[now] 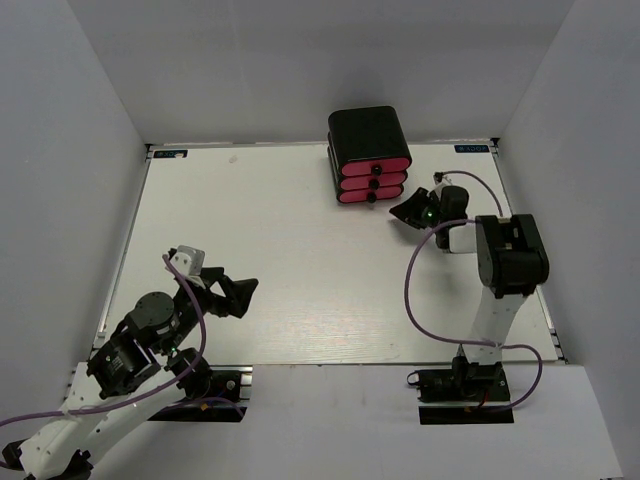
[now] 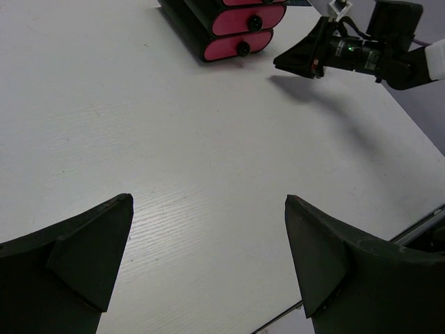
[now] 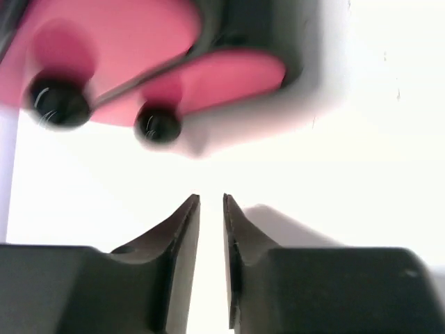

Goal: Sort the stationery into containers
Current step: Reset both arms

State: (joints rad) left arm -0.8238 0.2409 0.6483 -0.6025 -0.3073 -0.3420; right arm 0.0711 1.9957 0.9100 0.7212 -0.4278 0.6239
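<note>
Containers: the box of drawers (image 1: pixel 366 130) stands at the far side of the table (image 1: pixel 280 260), with its three pink fronts turned toward the arms. All three look pushed in, probably so that the contents stay inside.
Stationery: no pen or small piece shows on the table in any view. I judge that the stationery is already inside the drawers, but their inside is hidden.
Right arm: the right gripper (image 1: pixel 412 208) hangs low, just in front of the bottom drawer (image 1: pixel 371 195) and a little to its right. It is near the drawer but apart from it, and its fingers point toward the box.
Right jaws: they are parted only by a thin slit. The white table shows through the slit and nothing is between them.
Knobs: in the right wrist view the black knobs (image 3: pixel 158 125) are blurred above the fingertips, and neither is touched.
Left arm: the left gripper (image 2: pixel 208 202) rests over the near left of the table, well apart from the box. Its jaws are spread fully and are empty. It seems to wait there so that the other arm has room.
Step in hand: the narrow opening suits a small knob, so I judge that the right arm is working on a drawer front. Whether it is leaving a knob or going to one, I cannot tell.
Progress: the task is probably near its end.
Risk: a push from this side angle could slide the whole box.
</note>
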